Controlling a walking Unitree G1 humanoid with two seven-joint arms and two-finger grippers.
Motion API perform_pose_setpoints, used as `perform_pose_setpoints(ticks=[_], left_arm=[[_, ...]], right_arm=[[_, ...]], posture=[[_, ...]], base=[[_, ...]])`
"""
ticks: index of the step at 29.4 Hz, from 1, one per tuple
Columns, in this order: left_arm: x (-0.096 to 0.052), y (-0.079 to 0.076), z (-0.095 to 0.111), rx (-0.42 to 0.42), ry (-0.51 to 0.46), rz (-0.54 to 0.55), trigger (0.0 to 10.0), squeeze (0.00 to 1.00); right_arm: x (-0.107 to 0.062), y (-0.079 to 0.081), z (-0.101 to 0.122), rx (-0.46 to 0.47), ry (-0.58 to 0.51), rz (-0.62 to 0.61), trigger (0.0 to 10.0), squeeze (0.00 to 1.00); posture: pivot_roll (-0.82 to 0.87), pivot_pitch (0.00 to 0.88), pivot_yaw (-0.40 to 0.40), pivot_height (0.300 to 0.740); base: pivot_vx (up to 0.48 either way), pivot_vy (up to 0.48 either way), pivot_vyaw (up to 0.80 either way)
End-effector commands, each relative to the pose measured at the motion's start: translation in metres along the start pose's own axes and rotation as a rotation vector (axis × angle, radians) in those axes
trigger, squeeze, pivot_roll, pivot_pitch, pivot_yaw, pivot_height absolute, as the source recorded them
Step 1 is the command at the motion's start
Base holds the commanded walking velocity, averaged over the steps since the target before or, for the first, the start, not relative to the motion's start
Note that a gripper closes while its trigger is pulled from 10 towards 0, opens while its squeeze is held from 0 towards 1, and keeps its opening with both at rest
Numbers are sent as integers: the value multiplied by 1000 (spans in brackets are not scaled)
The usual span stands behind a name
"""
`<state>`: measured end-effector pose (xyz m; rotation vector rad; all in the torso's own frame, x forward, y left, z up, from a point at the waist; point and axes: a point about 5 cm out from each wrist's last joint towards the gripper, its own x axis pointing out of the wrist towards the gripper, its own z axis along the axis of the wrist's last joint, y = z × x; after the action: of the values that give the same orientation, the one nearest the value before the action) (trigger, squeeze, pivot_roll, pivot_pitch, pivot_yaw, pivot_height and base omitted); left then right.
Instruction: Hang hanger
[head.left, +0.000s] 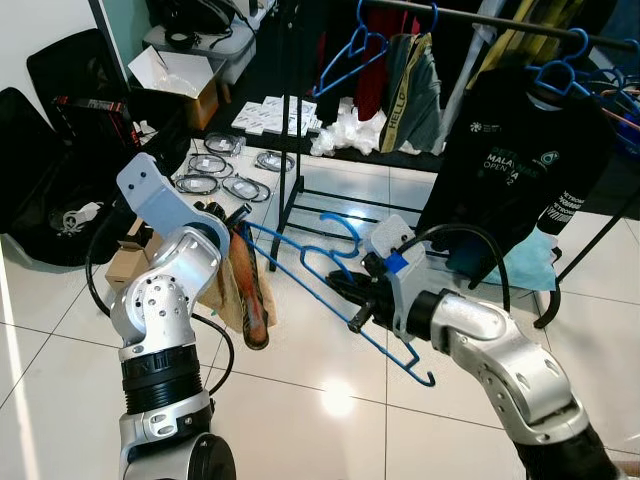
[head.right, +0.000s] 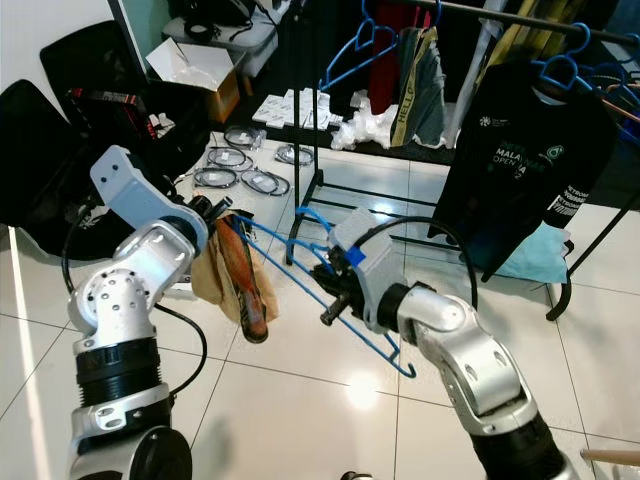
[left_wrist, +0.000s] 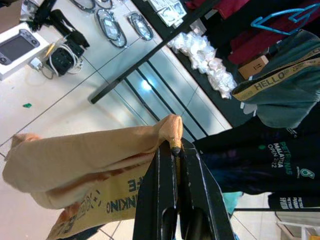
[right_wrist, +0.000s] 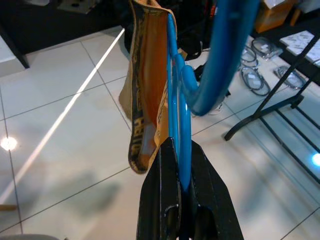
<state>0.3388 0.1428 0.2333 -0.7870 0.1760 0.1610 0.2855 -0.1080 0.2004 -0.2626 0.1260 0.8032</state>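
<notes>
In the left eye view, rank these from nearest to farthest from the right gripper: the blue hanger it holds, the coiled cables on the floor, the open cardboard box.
1. The blue hanger, clamped in the right gripper itself.
2. The coiled cables, on the tiles beyond the left arm, to the robot's left.
3. The open cardboard box, farther back on the left, by the wall.

A thin blue plastic clothes hanger (head.left: 330, 285) is held in the air above the white tiled floor, tilted, with its hook pointing toward the far side. A tan printed cloth garment (head.right: 236, 278) hangs limp from the left gripper.
</notes>
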Motion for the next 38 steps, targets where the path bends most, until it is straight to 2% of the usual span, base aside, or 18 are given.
perform_pose_setpoints(ticks=[1,4,9,13,21,24,26,27,29,30,32,34,36,37,38], left_arm=[[-7,-22,-16,-64,57,-69,10000,0],[-9,-31,-22,-77,84,-121,10000,0],[-9,-34,-23,-78,88,-139,10000,0],[-8,-41,-19,-77,73,-170,10000,0],[-9,-44,-16,-85,67,-190,10000,0],[-13,-51,-12,-126,57,-253,10000,0],[-13,-51,-12,-126,57,-253,10000,0],[-15,-55,-7,-152,46,-290,10000,0],[-15,-55,-7,-152,46,-290,10000,0],[-18,-59,-2,-184,33,-331,10000,0],[-18,-59,-2,-184,33,-331,10000,0],[-28,-71,12,-250,2,-445,10000,0],[-28,-71,12,-250,2,-445,10000,0],[-32,-75,16,-266,-8,-486,10000,0],[-32,-75,16,-266,-8,-486,10000,0]], right_arm=[[2,0,0,-6,-8,0,10000,0],[7,3,5,8,-33,26,10000,0],[8,5,7,21,-44,49,10000,0],[9,16,6,85,-25,136,10000,0],[11,15,0,138,21,121,10000,0],[15,3,-6,190,48,32,10000,0],[15,3,-6,190,48,32,10000,0],[15,-6,-10,209,59,-31,10000,0],[15,-6,-10,209,59,-31,10000,0],[15,-17,-12,233,61,-92,10000,0],[15,-17,-12,233,61,-92,10000,0],[11,-39,-15,293,47,-219,10000,0],[11,-39,-15,293,47,-219,10000,0],[9,-46,-16,318,36,-257,10000,0],[9,-46,-16,318,36,-257,10000,0]], posture=[[-48,150,-11,740],[-54,150,-10,740],[-53,149,-10,740],[-54,147,-9,740],[-49,148,-10,740],[-43,146,-13,740],[-43,146,-13,740],[-38,143,-15,740],[-38,143,-15,740],[-37,141,-17,740],[-37,141,-17,740],[-31,138,-21,740],[-31,138,-21,740],[-32,137,-22,740],[-32,137,-22,740]], base=[[0,0,0],[0,0,0],[0,0,0],[0,0,0],[0,0,0],[0,0,0],[0,0,0],[0,0,0],[0,0,0],[0,0,0],[0,0,0],[0,0,0],[0,0,0],[0,0,0],[0,0,0]])
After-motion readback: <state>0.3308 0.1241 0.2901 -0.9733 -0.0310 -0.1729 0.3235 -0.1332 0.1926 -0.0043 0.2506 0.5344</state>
